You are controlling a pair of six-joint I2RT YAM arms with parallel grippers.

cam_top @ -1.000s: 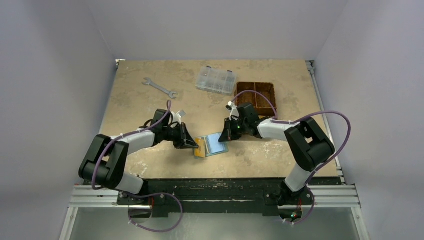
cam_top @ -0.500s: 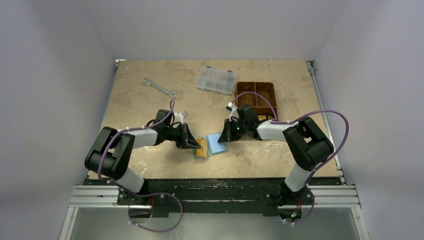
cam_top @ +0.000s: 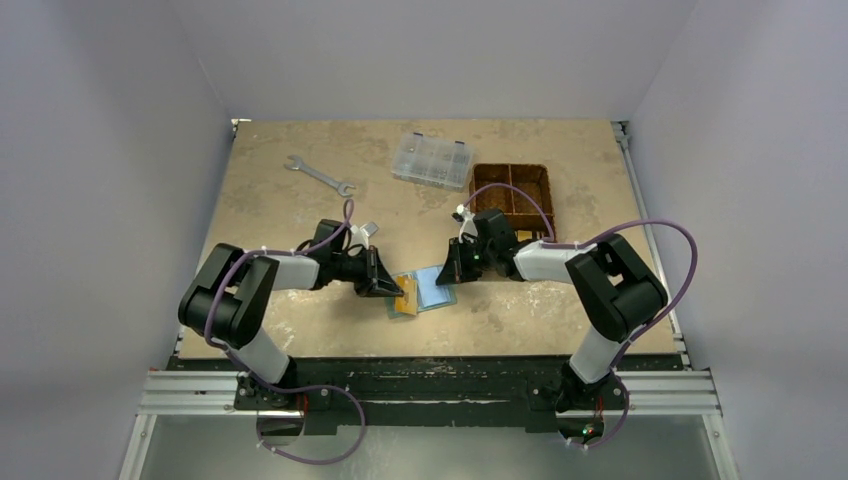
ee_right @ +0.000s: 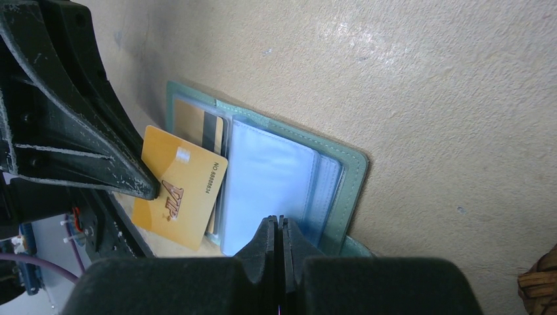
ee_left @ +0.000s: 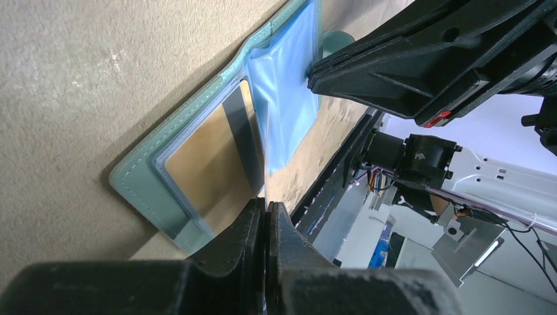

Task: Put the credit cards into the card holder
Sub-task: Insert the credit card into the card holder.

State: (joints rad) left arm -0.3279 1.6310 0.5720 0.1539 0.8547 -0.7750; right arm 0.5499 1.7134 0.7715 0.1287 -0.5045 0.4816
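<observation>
Leftward elbow has swung inward, yet the left gripper (ee_left: 266,210) barely shifted: jaws pinched on 1 orange-gold card (ee_right: 178,187), which overlaps the open card holder (ee_right: 355,174) ahead, unpocketed. Closed right gripper (ee_right: 279,226) presses the blue pockets (ee_right: 269,177) at its tips.

A: Where does the card holder (cam_top: 432,288) lie?

B: Open on the table (cam_top: 250,200), near the front middle. The left gripper (cam_top: 392,290) is at its left side and the right gripper (cam_top: 447,277) at its right.

A: And the cards?

B: One credit card (ee_right: 178,187) overlaps the holder's left half; a second card (ee_right: 196,121) sits in a pocket there.

A: Farther back?

B: A wrench (cam_top: 319,174) at back left, a compartment box (cam_top: 432,160) at back middle, and a divided basket (cam_top: 512,195) to the box's right and a little nearer, behind the right gripper.
</observation>
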